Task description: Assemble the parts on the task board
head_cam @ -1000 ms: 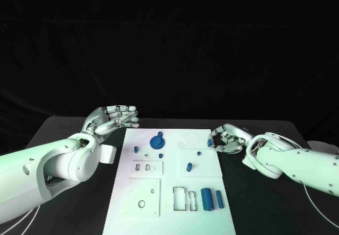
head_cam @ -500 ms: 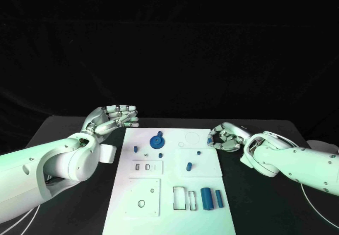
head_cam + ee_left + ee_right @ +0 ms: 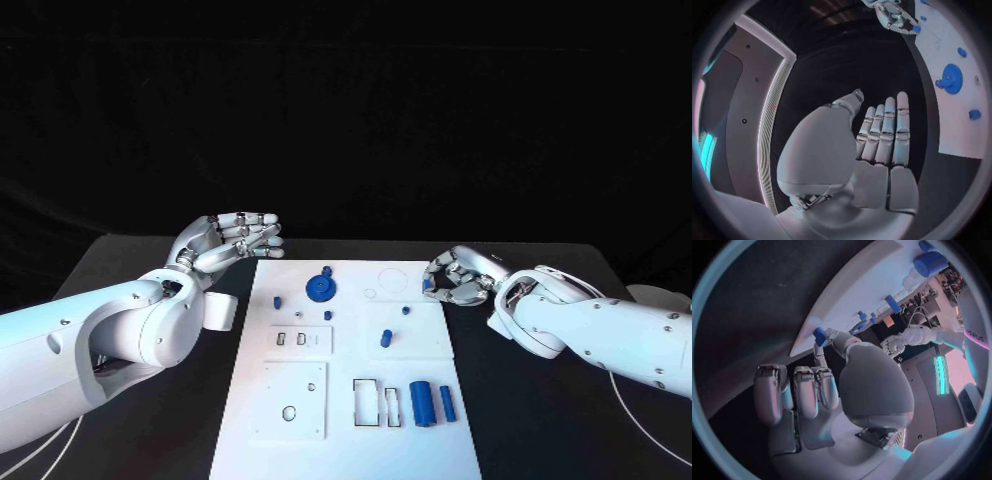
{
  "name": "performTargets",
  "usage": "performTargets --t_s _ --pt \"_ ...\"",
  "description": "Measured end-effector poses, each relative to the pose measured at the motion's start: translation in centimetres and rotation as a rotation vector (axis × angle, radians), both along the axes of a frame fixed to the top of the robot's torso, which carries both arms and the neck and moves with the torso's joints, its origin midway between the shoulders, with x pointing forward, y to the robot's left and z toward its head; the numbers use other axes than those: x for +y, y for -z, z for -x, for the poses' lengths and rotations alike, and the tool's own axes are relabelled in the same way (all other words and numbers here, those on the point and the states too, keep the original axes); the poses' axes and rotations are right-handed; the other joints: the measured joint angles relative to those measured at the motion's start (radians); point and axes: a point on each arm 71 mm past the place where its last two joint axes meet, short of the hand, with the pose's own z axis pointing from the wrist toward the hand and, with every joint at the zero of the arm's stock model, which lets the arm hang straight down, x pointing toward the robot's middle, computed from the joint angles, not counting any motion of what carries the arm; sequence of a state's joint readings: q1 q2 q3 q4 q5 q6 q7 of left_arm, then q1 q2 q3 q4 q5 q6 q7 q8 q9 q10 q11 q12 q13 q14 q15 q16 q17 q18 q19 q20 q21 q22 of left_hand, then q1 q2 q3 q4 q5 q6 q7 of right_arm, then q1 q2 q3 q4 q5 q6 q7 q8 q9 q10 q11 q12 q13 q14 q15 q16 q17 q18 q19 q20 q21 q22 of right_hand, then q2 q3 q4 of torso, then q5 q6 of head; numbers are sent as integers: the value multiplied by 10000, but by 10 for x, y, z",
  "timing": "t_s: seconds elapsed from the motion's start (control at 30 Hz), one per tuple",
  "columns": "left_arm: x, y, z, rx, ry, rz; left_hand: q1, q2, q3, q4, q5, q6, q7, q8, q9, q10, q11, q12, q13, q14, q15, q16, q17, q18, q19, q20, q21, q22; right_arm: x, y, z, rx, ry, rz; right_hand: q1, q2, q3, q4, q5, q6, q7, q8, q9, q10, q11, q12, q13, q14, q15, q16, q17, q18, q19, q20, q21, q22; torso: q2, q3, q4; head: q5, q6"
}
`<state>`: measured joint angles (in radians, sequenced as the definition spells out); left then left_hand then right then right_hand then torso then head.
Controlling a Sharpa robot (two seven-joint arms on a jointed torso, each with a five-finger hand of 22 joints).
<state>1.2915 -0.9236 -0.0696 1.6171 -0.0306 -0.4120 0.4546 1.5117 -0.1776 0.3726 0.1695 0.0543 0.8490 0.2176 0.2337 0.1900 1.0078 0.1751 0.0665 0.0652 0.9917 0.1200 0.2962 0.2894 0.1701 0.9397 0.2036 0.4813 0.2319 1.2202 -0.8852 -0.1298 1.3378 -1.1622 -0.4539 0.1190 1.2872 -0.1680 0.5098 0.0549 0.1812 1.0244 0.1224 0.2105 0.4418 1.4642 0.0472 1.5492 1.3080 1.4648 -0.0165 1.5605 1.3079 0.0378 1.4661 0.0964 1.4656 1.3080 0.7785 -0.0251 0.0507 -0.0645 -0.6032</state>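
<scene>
Right hand (image 3: 462, 279) pinches small blue peg (image 3: 820, 335) at board's right edge (rigid, light, likely slippery; grip mid-body); left hand (image 3: 231, 240) empty, fingers extended, upper left.

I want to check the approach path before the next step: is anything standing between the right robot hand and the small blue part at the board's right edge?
Nothing visible does. The right robot hand is already at the small blue part on the right edge of the task board, its fingertips touching or pinching it. The left robot hand is off the board's far left corner, apart from it.
</scene>
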Motion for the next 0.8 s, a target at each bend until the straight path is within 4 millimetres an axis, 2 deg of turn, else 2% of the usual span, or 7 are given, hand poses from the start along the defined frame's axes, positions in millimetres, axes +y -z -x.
performTargets --t_s 0.13,0.27,0.47,0.63,0.8 --pt "0 0 0 4 -6 -3 0 0 28 -28 0 0 0 0 0 0 0 0 0 0 0 0 0 0 0 0 0 0 4 -2 2 -142 -31 -90 -29 78 72 -74 152 13 -15 102 9 12 -93 63 -1 3 -71 0 0 0 1 -72 54 0 -4 4 -5 5 -1" --pt "1 0 -1 8 -17 -8 0 0 28 -28 0 0 0 0 0 0 0 0 0 0 0 0 -1 0 0 0 0 0 9 -5 6 -363 -85 -217 -53 133 91 -94 263 13 -17 122 9 7 -98 79 -1 37 -106 0 -1 1 -1 -142 152 -1 -12 9 -5 5 -1" --pt "2 1 -1 12 -47 -21 0 0 28 -28 0 0 0 0 0 0 0 0 0 0 0 0 -1 0 0 0 0 -1 24 -14 16 -741 -300 -505 -88 216 110 -75 331 9 -20 125 7 43 -134 79 -1 0 -143 0 -2 1 -1 -142 196 -2 -32 10 -14 31 -5" --pt "2 1 -3 18 -64 -32 0 0 28 -28 0 0 0 0 0 0 0 0 0 0 0 0 9 0 1 0 0 -1 51 -28 25 -1005 -721 -775 -153 282 134 -51 331 17 -12 127 2 21 -155 79 -2 0 -142 0 -2 1 -1 -142 196 -3 -74 5 -34 103 -66" --pt "1 2 -4 32 -69 -45 0 0 28 -28 0 0 0 0 0 0 0 0 0 0 0 0 9 -1 1 0 0 -1 93 -33 35 -1005 -1389 -997 -232 359 173 -12 271 16 -12 128 -3 7 -169 79 -2 0 -142 0 -2 1 9 -151 195 -4 -134 4 -58 304 -194"
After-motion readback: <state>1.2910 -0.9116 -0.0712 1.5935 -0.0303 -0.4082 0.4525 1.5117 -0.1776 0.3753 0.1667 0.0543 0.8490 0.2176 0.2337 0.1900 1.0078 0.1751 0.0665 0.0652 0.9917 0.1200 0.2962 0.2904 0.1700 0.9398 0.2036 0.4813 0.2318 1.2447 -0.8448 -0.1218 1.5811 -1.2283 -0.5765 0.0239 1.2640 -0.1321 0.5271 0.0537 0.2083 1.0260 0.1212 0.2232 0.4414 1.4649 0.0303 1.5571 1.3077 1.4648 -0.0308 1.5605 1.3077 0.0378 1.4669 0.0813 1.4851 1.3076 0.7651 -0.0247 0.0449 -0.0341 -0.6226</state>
